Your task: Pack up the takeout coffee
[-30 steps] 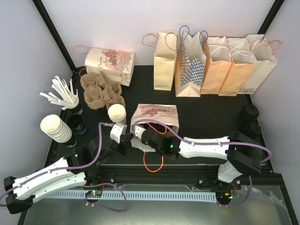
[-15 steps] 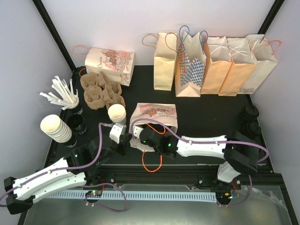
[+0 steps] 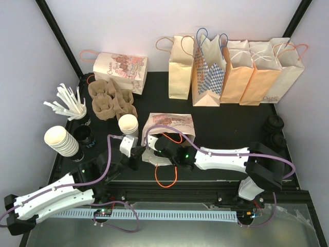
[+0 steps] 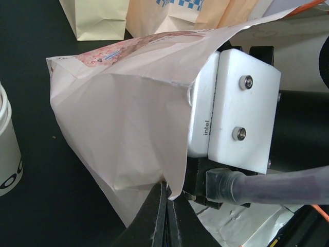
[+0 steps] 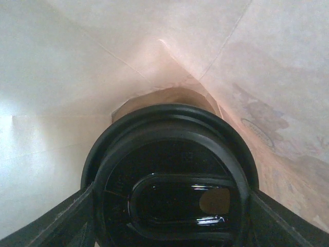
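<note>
A printed paper bag (image 3: 172, 123) lies on its side mid-table, mouth facing the arms. My left gripper (image 3: 134, 160) is shut on the bag's mouth edge; in the left wrist view its fingertips (image 4: 168, 191) pinch the paper rim of the bag (image 4: 118, 118). My right gripper (image 3: 158, 149) reaches into the bag's mouth. In the right wrist view it (image 5: 169, 206) is shut on the takeout coffee, whose round black lid (image 5: 169, 180) sits between the fingers (image 5: 61, 221), with the bag's walls (image 5: 77, 67) all around. The cup is hidden in the top view.
Several upright paper bags (image 3: 231, 67) line the back, and another printed bag (image 3: 121, 67) lies back left. Cardboard carriers (image 3: 110, 100), a lidless white cup (image 3: 128, 124), stacked cups (image 3: 61, 140), stirrers (image 3: 69, 105) and a black holder (image 3: 83, 135) are at left. Black lids (image 3: 275, 131) sit at right.
My right gripper has moved left and deeper into the bag with the coffee. The left gripper keeps its pinch on the bag's rim.
</note>
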{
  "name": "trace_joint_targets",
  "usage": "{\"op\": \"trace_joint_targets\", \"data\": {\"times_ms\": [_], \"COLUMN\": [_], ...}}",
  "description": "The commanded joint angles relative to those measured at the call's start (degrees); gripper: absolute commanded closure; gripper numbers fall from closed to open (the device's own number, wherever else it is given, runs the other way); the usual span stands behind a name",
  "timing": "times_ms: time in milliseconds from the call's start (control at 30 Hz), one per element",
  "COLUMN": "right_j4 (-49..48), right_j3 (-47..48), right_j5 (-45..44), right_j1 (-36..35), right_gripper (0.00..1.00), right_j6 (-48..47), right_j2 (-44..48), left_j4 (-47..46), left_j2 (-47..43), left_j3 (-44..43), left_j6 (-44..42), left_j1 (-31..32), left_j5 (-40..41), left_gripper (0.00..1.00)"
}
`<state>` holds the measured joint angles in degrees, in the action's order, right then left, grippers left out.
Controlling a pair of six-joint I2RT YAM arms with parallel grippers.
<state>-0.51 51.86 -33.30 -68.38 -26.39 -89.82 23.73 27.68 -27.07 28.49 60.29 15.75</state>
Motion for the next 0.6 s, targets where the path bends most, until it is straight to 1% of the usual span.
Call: {"op": "trace_joint_targets", "data": {"times_ms": [0, 100, 267, 333, 433, 567], "right_j4": [-2.95, -3.57, -3.44, -4.13, -5.89, -6.53], "right_j3": [0.79, 1.28, 1.58, 1.72, 1.07, 0.58], "right_j5": [-2.70, -5.14, -5.87, -8.37, -10.15, -10.39], "right_j1": [0.65, 0.62, 0.64, 0.64, 0.66, 0.63], "right_gripper": [0.62, 0.62, 0.62, 0.62, 0.62, 0.62], "right_j6": [-1.50, -3.24, -4.66, -5.20, -6.08, -6.43], "right_j2": [-3.03, -4.97, -6.22, -6.94, -6.38, -4.80], "left_j4": [-2.47, -2.78, -2.99, -3.08, -3.55, -3.65], "left_j2": [-0.92, -1.50, -2.21, -2.20, -2.12, -1.95], "left_j3": [-0.26, -0.35, -0.22, -0.34, -0.51, -1.02], "left_j6": [0.91, 1.19, 1.41, 1.48, 1.68, 1.65], "left_j1": [0.35, 0.35, 0.35, 0.35, 0.35, 0.34], "left_j5": [-2.65, -2.46, -2.10, -2.19, -2.37, -1.80], "left_gripper": [0.99, 0.99, 0.98, 0.98, 0.98, 0.98]}}
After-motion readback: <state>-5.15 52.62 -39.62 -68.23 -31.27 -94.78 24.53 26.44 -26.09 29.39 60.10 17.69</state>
